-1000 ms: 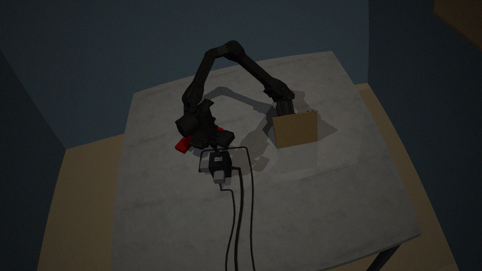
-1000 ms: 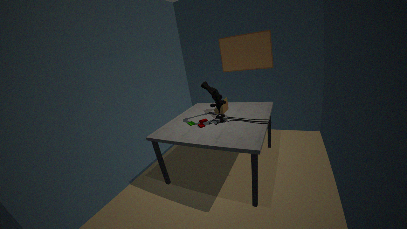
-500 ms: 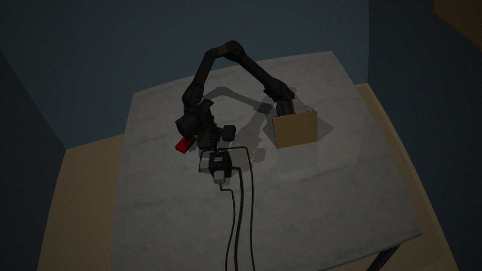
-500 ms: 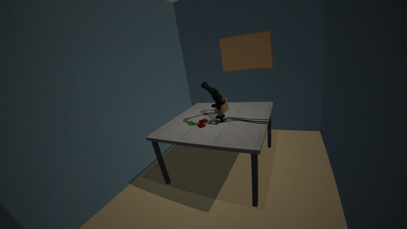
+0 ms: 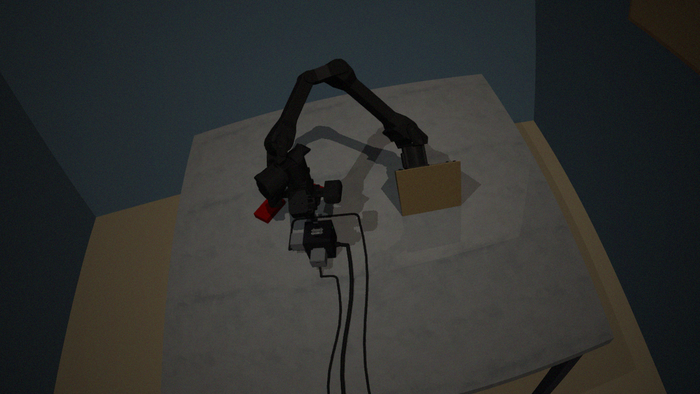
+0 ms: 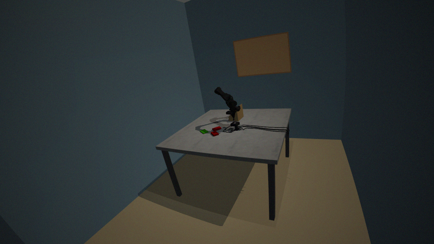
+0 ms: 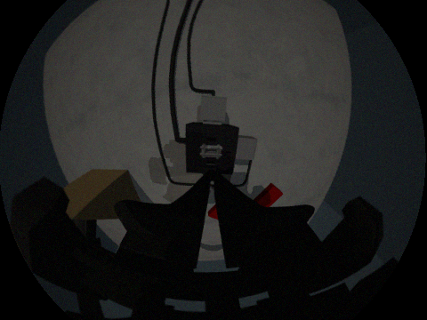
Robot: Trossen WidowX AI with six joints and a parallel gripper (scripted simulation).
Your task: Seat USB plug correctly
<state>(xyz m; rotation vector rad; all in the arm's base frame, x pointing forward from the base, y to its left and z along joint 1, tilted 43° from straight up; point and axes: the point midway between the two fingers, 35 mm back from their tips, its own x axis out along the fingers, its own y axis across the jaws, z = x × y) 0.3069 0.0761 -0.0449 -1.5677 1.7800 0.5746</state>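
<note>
The black power cube (image 5: pixel 327 227) (image 6: pixel 235 124) (image 7: pixel 194 161) stands on the table. The socket (image 5: pixel 317 231) (image 7: pixel 211 151) on its top shows as a bright metal outline, with no plug standing in it. My gripper (image 5: pixel 314 219) (image 6: pixel 233 119) (image 7: pixel 212 176) points down just above the cube, beside the socket on the side toward the red blocks. Its fingers are nearly closed, shut on the USB plug, which they hide almost wholly. Only a tiny light spot shows between the tips in the wrist view. Which way round the plug is turned cannot be seen.
Grey adapters (image 5: pixel 319 256) (image 5: pixel 297 236) (image 7: pixel 213 108) (image 7: pixel 246 148) sit at two sides of the cube, with black cables (image 5: pixel 351 274) (image 7: pixel 173 89) running off. Red blocks (image 5: pixel 266 211) (image 6: pixel 216 128) (image 6: pixel 214 133) and a green block (image 6: pixel 203 131) lie nearby. A wooden panel (image 5: pixel 430 188) stands before the arm's base.
</note>
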